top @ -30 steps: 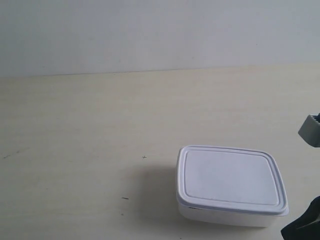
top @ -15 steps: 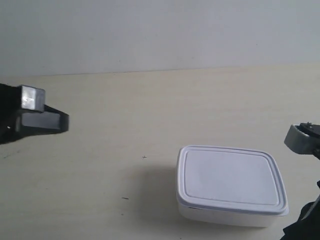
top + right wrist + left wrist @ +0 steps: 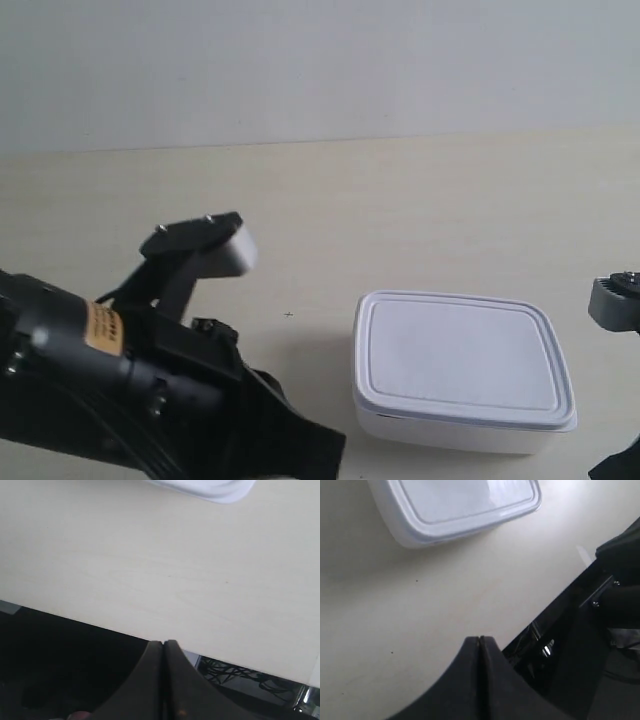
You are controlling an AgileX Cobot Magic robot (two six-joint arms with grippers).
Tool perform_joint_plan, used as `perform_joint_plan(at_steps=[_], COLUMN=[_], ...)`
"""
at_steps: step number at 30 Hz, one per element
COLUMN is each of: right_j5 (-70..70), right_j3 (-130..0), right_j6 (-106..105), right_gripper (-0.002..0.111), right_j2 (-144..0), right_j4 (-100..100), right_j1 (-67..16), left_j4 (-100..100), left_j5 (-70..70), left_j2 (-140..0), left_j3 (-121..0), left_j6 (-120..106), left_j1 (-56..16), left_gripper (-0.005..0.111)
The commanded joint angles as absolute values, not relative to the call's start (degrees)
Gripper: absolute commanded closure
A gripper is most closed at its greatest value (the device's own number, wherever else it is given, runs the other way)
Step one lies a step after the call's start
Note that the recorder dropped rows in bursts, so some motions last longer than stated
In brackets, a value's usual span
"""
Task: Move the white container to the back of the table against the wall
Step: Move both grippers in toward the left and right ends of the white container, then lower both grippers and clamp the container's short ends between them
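Observation:
The white container point(image 3: 460, 368) sits lidded on the table point(image 3: 300, 200), front right of centre, well short of the wall point(image 3: 300, 60). The arm at the exterior view's left point(image 3: 150, 375) fills the front left corner, its dark tip near the box's left side without touching it. Only a grey piece and, below it, a dark piece of the arm at the exterior view's right point(image 3: 618, 303) show at the edge. In the left wrist view the left gripper point(image 3: 480, 639) is shut and empty, some way from the white container point(image 3: 460, 505). The right gripper point(image 3: 163, 642) is shut and empty over the table edge, with a corner of the white container point(image 3: 210, 487) far off.
A few tiny dark specks point(image 3: 289, 315) mark the table left of the box. The right wrist view shows the table's edge point(image 3: 75, 620) with dark space and cables point(image 3: 240, 677) below it. Dark robot hardware point(image 3: 590, 630) fills one side of the left wrist view.
The arm at the exterior view's left has swung in from the left edge to the front, close to the box. The other arm's grey piece has dropped lower. The container has not moved.

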State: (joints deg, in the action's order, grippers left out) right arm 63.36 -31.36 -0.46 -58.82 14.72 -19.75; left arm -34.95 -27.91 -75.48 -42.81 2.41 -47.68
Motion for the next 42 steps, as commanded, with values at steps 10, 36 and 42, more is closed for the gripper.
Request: perform_joint_plan(at_steps=[10, 36, 42], right_j5=[55.7, 46.4, 45.1], right_j3=[-31.9, -31.9, -34.7], right_j6=[1.3, 1.6, 1.9], right_gripper=[0.108, 0.108, 0.108], right_j2=[-71.5, -80.6, -82.0], right_j4=[12.4, 11.6, 11.6], right_j1=[-19.9, -19.9, -19.9], left_j4=[-38.1, -39.6, -39.6], left_j5=[-21.9, -21.2, -19.9], left_j2=[-88.9, -104.2, -106.1], left_j3=[-49.4, -57.7, -57.8], left_j6=[1.7, -1.3, -1.4], left_j1=[-50.9, -50.9, -50.9], left_gripper=[0.107, 0.107, 0.107])
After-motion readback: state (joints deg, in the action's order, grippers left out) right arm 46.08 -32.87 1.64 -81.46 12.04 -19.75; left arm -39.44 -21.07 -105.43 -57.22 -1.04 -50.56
